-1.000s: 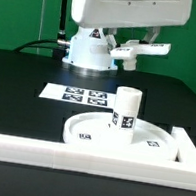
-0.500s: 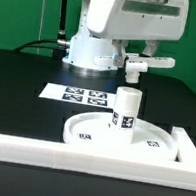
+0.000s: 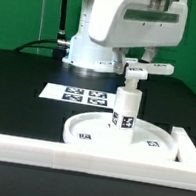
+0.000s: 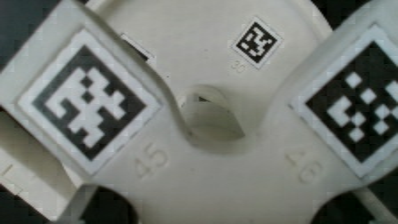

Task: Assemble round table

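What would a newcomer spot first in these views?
The white cross held in the jaws, poised right over the upright post in the exterior view's middle. The post stands on the round disc, just behind the front bar. In the wrist view, the cross's big black-and-white tags fill the picture.

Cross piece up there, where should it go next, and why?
Probably a small move straight down. The gripper holds the cross just above the post, which stands upright on the disc. The cross does not look seated on the post's top yet, so lowering it seems the sensible step.
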You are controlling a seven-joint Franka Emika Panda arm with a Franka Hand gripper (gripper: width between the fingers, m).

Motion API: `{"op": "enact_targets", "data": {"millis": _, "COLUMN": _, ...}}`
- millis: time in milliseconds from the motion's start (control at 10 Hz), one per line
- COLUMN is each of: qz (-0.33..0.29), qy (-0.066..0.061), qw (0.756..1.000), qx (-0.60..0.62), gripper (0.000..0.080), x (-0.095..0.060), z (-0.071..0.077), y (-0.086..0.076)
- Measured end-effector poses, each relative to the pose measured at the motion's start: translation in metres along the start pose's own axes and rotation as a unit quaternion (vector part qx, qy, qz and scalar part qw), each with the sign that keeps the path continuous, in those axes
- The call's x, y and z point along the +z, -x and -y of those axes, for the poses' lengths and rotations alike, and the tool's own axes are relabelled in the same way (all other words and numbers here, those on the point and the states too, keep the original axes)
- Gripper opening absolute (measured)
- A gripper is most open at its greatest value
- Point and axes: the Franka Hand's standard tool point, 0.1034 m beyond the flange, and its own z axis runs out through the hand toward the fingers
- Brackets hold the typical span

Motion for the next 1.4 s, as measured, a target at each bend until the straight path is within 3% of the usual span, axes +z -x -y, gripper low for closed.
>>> {"op": "enact_targets", "data": {"millis": 500, "qz": -0.002, "qy": 0.001, "qw": 1.000, "qx": -0.003, "gripper": 0.0465, "x": 0.001, "z": 0.003, "y": -0.005}}
{"op": "enact_targets", "data": {"millis": 1100, "qz": -0.004, "qy": 0.000, "qw": 1.000, "qx": 0.007, "gripper": 0.0465, "x": -0.001, "z": -0.009, "y": 0.004}}
{"op": "enact_targets", "data": {"millis": 1400, "qz": -0.003, "qy": 0.000, "qw": 1.000, "qx": 0.006, "gripper": 0.0465, "x": 0.000, "z": -0.007, "y": 0.003}}
